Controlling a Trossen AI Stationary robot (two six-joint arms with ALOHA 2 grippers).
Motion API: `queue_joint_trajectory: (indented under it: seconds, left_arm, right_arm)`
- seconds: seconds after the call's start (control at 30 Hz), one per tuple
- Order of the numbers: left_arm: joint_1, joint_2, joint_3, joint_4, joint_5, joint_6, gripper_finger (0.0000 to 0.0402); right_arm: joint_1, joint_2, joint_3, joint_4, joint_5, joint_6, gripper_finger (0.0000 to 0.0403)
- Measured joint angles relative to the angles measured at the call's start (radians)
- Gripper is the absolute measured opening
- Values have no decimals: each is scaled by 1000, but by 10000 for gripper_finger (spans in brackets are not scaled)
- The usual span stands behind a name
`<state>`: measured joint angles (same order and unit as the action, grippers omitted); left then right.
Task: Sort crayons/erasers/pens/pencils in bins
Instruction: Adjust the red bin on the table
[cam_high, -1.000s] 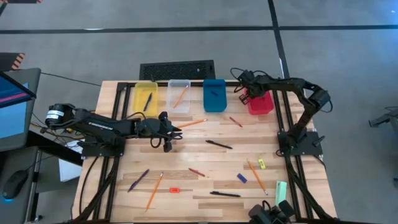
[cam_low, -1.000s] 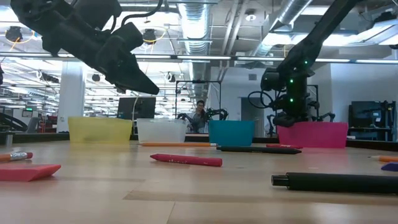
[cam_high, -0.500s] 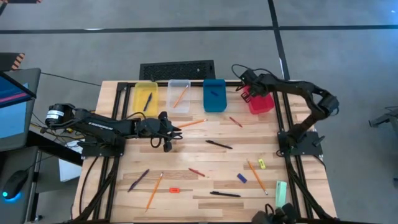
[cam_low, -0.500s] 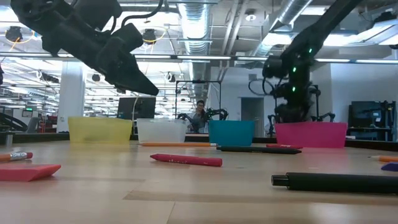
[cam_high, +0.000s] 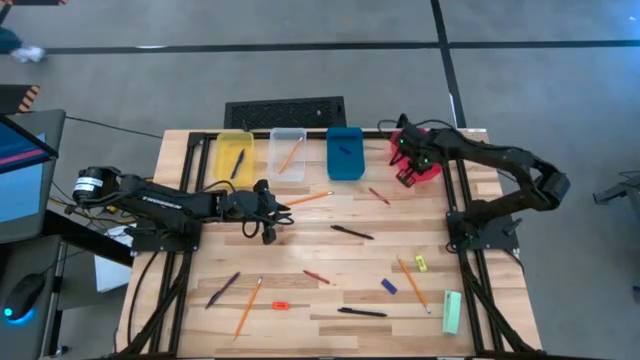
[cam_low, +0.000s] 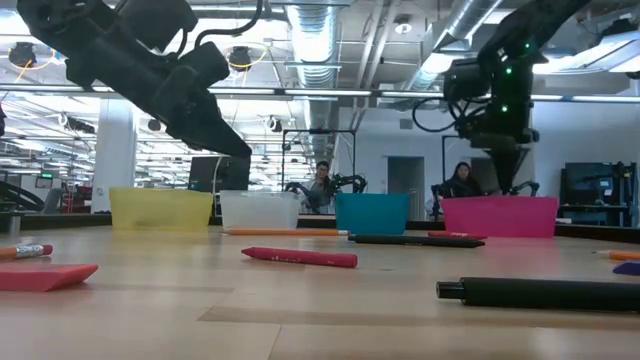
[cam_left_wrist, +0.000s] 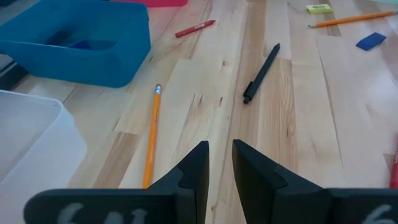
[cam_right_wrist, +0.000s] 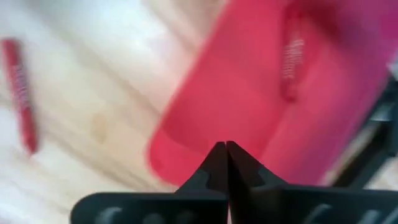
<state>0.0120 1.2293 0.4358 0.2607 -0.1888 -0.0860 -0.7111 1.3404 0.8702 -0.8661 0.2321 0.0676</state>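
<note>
- Crayons are lying in three places: one (cam_right_wrist: 290, 62) inside the red bin (cam_high: 425, 165), another (cam_high: 379, 195) on the desk (cam_high: 330, 285) just beside that bin, a third nearer the desk's front middle.
- Right tool (cam_high: 408, 160) is hanging over the red bin's near edge, fingers pressed together, grasping nothing.
- Left tool (cam_high: 277, 218) is hovering near the clear bin (cam_high: 288, 152), fingers a narrow gap apart, grasping nothing; an orange pencil (cam_left_wrist: 151, 134) is lying just ahead of it.
- Pens, pencils and erasers are lying scattered across the desk.
</note>
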Motion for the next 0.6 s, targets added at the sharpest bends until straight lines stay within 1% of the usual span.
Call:
queue_joint_trajectory:
  seconds: [0.13, 0.37, 0.6]
  left_arm:
    - [0, 0, 0, 0, -6, 0, 61]
    - [0, 0, 0, -1, -6, -4, 61]
    - [0, 0, 0, -2, -6, -4, 61]
  right_arm:
    - [33, 33, -35, 70, -15, 16, 7]
    - [58, 101, -35, 170, -102, 21, 5]
    - [41, 93, -35, 237, -107, 60, 3]
